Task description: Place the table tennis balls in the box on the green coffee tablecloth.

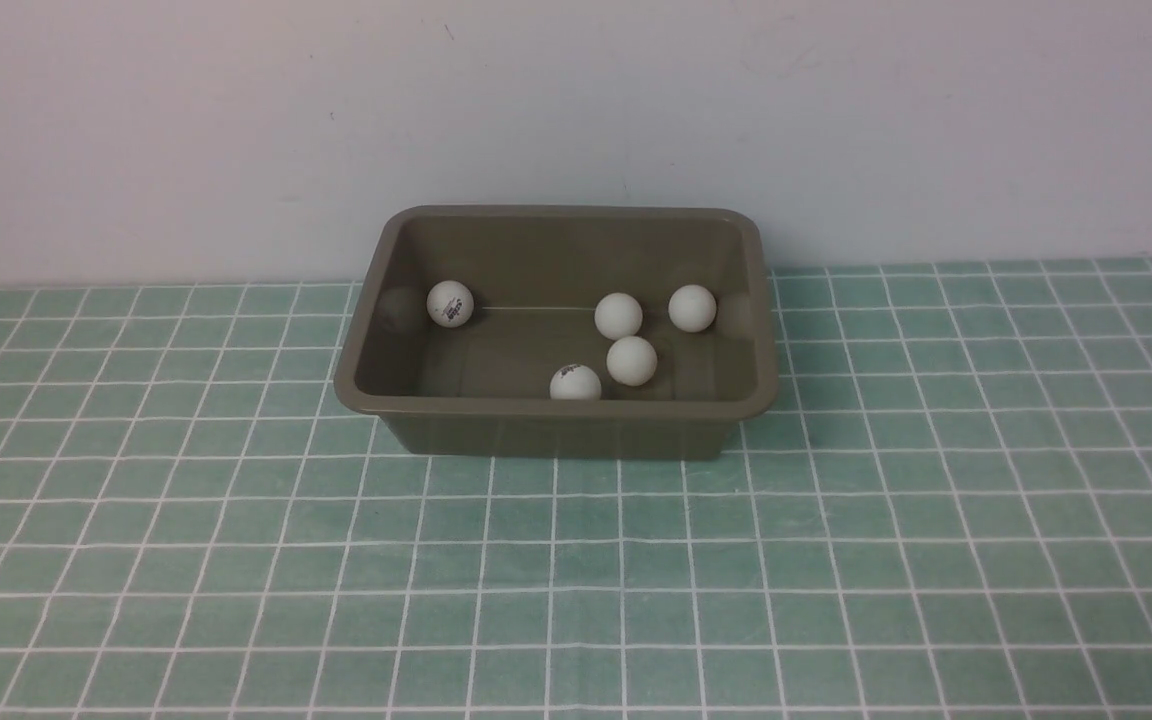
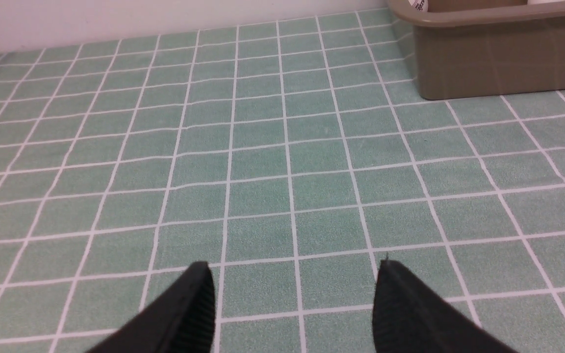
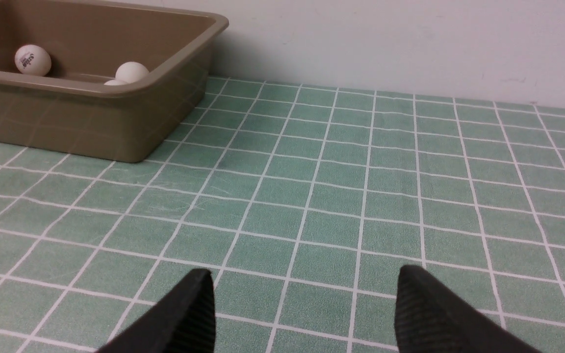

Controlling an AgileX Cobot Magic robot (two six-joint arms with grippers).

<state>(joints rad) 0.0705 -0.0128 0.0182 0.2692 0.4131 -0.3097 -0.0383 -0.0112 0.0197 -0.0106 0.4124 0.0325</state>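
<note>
Balls (image 1: 619, 316), five, lie inside box (image 1: 556, 432) on tablecloth (image 1: 576, 580).

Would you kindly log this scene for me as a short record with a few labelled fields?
surface: green coffee tablecloth, mint with a white grid
box: olive-brown box standing on the cloth near the back wall
balls: five table tennis balls, all inside the box
ball layout: one alone toward the box's left end, four grouped toward its right
balls on cloth: none visible
left gripper: jaws open, nothing between them, above bare cloth
right gripper: jaws open, nothing between them, above bare cloth
task status: appears complete
</note>
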